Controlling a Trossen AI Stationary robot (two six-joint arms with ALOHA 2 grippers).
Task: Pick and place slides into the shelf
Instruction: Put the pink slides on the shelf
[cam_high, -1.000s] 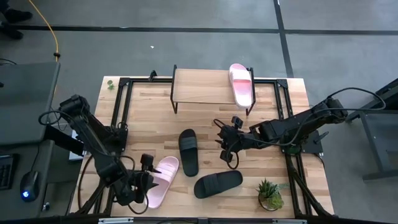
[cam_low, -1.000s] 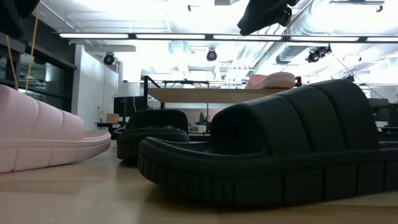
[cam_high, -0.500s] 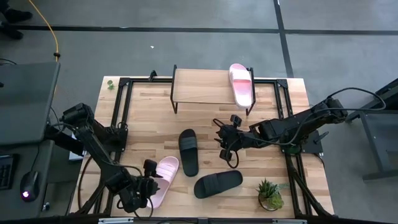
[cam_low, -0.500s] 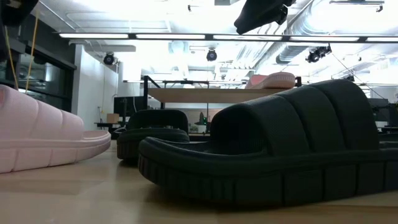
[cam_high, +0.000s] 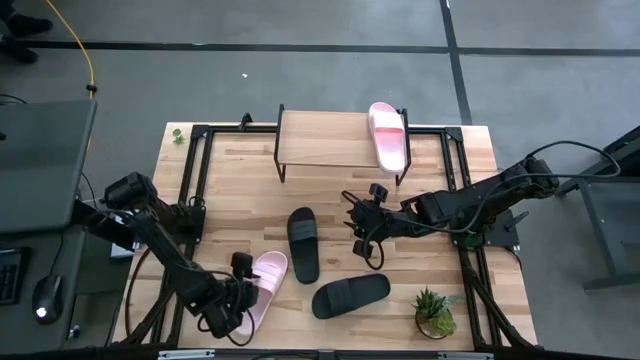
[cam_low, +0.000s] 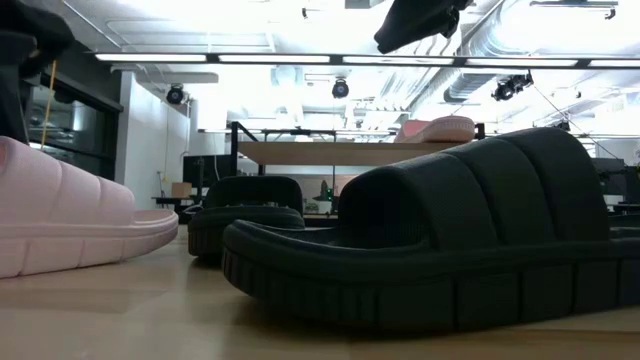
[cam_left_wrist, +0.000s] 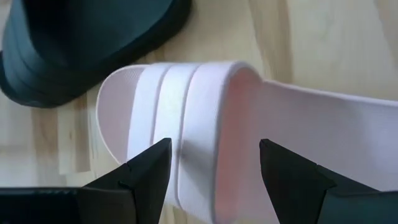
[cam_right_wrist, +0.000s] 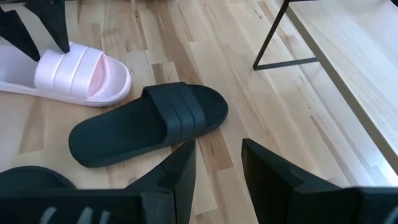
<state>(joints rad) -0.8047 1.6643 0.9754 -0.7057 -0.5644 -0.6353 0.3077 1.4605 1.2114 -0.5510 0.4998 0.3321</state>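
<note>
Left gripper (cam_high: 243, 285) sits low at the near left of the table (cam_high: 230, 195), its fingers (cam_left_wrist: 149, 167) spread wide on either side of the strap of the pink slide (cam_left_wrist: 205, 118). They straddle the strap without touching it, so nothing is gripped yet; the wide opening looks chosen to clear the thick strap before closing. From above, that pink slide (cam_high: 258, 288) lies at a slant, and the arm comes at it from the left side, which gives the fingers a line across the strap.

Right gripper (cam_high: 362, 228) hangs over the middle of the table, open and empty, between the shelf (cam_high: 325, 140) and the two black slides. Its wrist camera looks past its parted fingers (cam_right_wrist: 180, 168) at the upright black slide (cam_right_wrist: 149, 121), so it seems poised for that one, though it is well apart from it.

One pink slide (cam_high: 388, 135) already rests on the shelf's right end, laid across the board, leaving the left part bare for the others. The black slide (cam_high: 303, 243) lies lengthwise mid-table; the second black one (cam_high: 350, 294) lies crosswise nearer the front, just beside a small plant (cam_high: 435, 312). Three slides are not yet shelved.
</note>
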